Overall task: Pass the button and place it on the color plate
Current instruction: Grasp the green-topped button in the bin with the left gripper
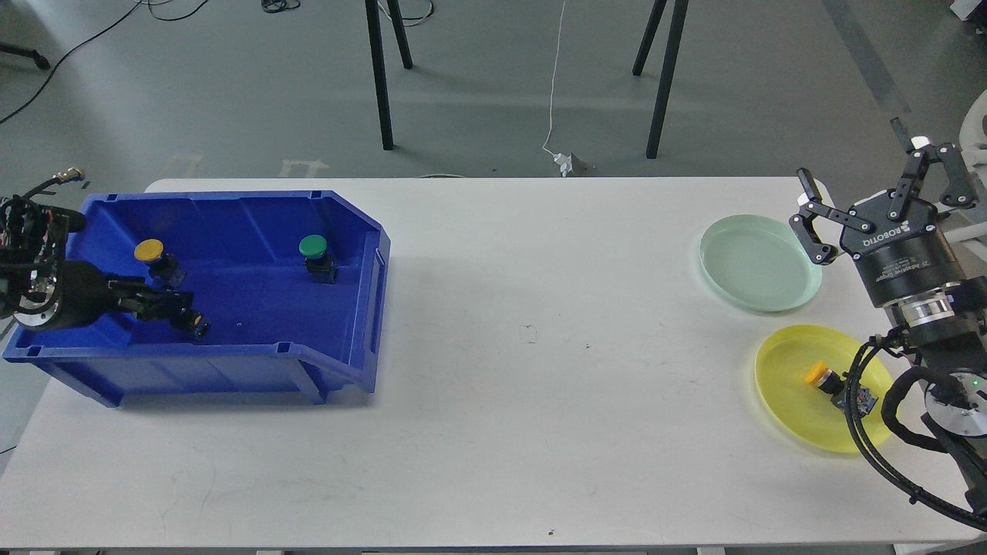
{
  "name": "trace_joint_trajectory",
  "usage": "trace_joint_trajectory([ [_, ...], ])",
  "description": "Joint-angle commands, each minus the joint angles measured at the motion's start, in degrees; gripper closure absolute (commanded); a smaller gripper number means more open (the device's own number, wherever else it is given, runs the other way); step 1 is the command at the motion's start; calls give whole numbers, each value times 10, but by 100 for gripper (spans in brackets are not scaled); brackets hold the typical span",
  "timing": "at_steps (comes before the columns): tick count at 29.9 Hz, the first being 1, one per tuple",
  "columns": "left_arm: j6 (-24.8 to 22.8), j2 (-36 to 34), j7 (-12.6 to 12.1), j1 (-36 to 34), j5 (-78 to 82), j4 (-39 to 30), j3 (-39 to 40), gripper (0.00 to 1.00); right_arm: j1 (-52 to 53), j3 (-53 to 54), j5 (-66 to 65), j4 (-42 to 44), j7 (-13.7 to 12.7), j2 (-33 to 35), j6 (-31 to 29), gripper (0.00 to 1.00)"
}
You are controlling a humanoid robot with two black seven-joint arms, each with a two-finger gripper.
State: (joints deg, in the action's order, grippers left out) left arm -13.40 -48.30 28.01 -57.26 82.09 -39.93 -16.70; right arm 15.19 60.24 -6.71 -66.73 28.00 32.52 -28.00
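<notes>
A blue bin [339,223] at the left holds a yellow button [149,250], a green button [312,247] and a third button [196,323] whose cap is hidden under my left gripper [166,301]. That gripper is low in the bin, right at this third button; its dark fingers cannot be told apart. My right gripper [850,154] is open and empty, raised beside the right edge of the pale green plate [759,262]. The yellow plate [794,405] holds a yellow button [819,376].
The white table [532,385] spans the view, with the bin at its left end and both plates at its right end. My right arm's cables [864,432] hang over the yellow plate's right edge. Black stand legs [379,77] are behind the table.
</notes>
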Motion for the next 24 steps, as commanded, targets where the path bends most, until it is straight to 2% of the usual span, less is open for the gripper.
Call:
trace_joint_trajectory([
  [1, 0, 3, 0, 4, 0, 3, 1, 18, -2, 1, -1, -1, 0, 0, 0, 2],
  [9, -1, 5, 0, 3, 0, 3, 1, 22, -5, 1, 0, -1, 0, 0, 0, 2],
  [11, -4, 7, 0, 3, 0, 3, 1, 26, -6, 1, 0, 0, 0, 0, 0, 2],
  [15, -7, 10, 0, 5, 0, 3, 0, 44, -8, 1, 0, 1, 0, 1, 0, 2],
  [22, -7, 10, 0, 5, 1, -2, 0, 49, -9, 1, 0, 1, 0, 1, 0, 2],
  [24, -7, 10, 0, 5, 1, -2, 1, 57, -10, 1, 0, 2, 0, 1, 0, 2],
])
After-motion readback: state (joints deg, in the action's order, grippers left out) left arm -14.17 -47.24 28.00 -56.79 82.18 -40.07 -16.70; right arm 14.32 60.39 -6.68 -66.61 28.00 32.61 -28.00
